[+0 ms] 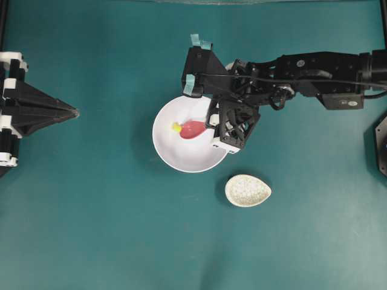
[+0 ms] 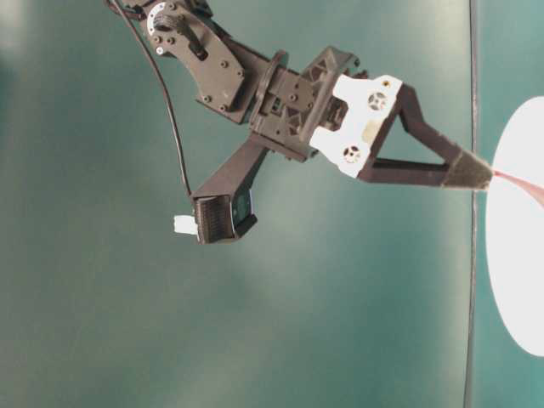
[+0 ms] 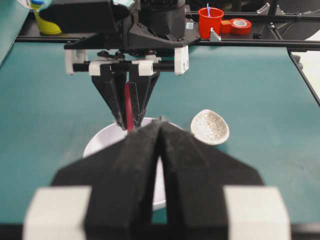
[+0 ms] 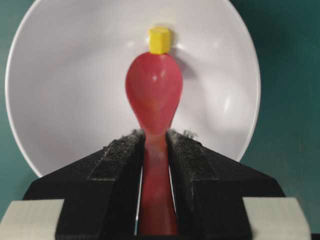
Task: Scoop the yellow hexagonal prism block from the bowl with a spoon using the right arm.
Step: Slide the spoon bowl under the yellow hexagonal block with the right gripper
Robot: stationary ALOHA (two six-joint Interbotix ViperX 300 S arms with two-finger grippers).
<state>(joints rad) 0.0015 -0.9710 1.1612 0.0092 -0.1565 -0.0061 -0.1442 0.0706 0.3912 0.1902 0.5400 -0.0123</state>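
Right gripper (image 4: 155, 142) clamps the handle of the red-pink spoon (image 4: 154, 95) between its 2 padded fingers (image 4: 117, 160); the handle runs back through the gap, the oval scoop points forward into the white bowl (image 4: 60, 100). The yellow hexagonal prism block (image 4: 160, 40) sits on the bowl's floor, touching the tip of the scoop, not inside it. In the overhead view the block (image 1: 176, 127) lies left of the bowl's centre, with the scoop (image 1: 192, 129) just to its right and the right arm (image 1: 302, 69) reaching in from the right edge of the teal table (image 1: 109, 229).

The bowl (image 1: 181, 154) stands near the middle of the table. The speckled beige spoon rest (image 1: 248, 190) lies just beyond the bowl's rim, toward the near-right, not touching it.

Left gripper (image 1: 74, 112) hangs at the left edge of the table, well apart from the bowl; its jaws are closed, tips together, holding nothing, as the left wrist view (image 3: 161, 127) also shows.
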